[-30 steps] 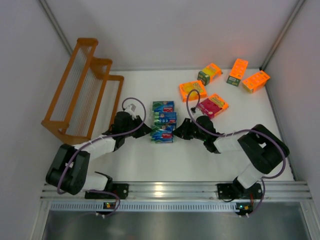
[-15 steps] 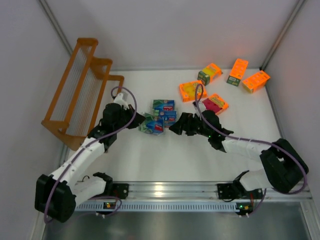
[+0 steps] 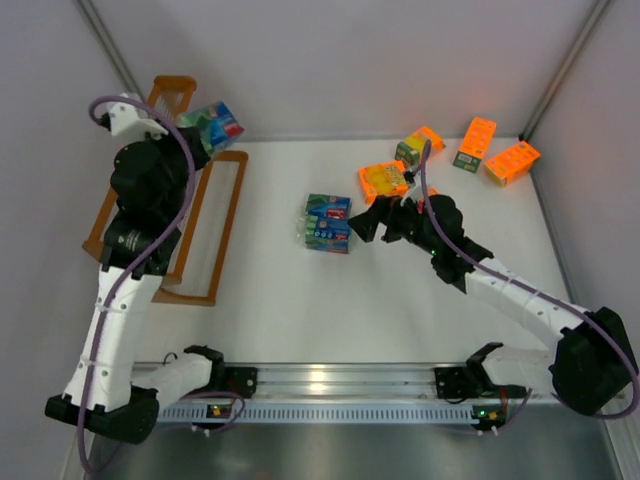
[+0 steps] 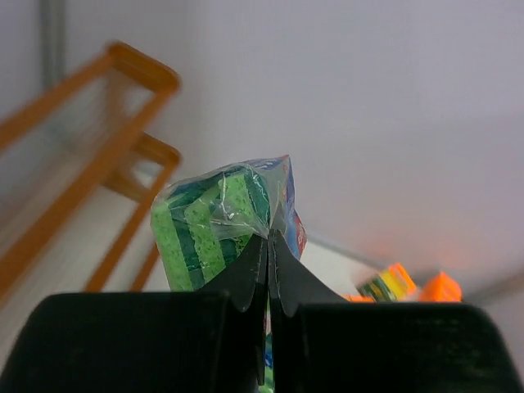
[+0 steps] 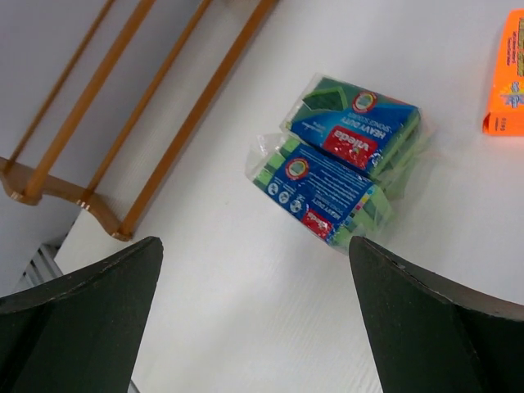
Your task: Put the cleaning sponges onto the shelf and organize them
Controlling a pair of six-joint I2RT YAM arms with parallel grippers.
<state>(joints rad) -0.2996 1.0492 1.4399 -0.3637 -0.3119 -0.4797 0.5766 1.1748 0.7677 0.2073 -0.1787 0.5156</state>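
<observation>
My left gripper (image 3: 196, 137) is raised above the orange shelf (image 3: 228, 215) and is shut on the wrapper of a blue-green cleaning sponge pack (image 3: 214, 124). In the left wrist view the fingertips (image 4: 268, 242) pinch the plastic of that pack (image 4: 214, 221), with the shelf (image 4: 74, 188) blurred behind. Two more blue-green packs (image 3: 328, 222) lie side by side mid-table. My right gripper (image 3: 368, 222) hovers just to their right, open and empty. The right wrist view has both packs (image 5: 356, 135) (image 5: 323, 195) ahead of the wide-spread gripper (image 5: 254, 241).
Orange sponge packs lie at the back right: one (image 3: 384, 180) beside the right wrist, others (image 3: 420, 146) (image 3: 476, 142) (image 3: 512, 162) near the far wall. The shelf's lower rails (image 5: 164, 106) show at the left of the right wrist view. Enclosure walls stand on both sides.
The left arm has lifted one blue-green pack off the table and swung it up and left over the shelf. The right gripper has opened wide and drawn back from the packs.
</observation>
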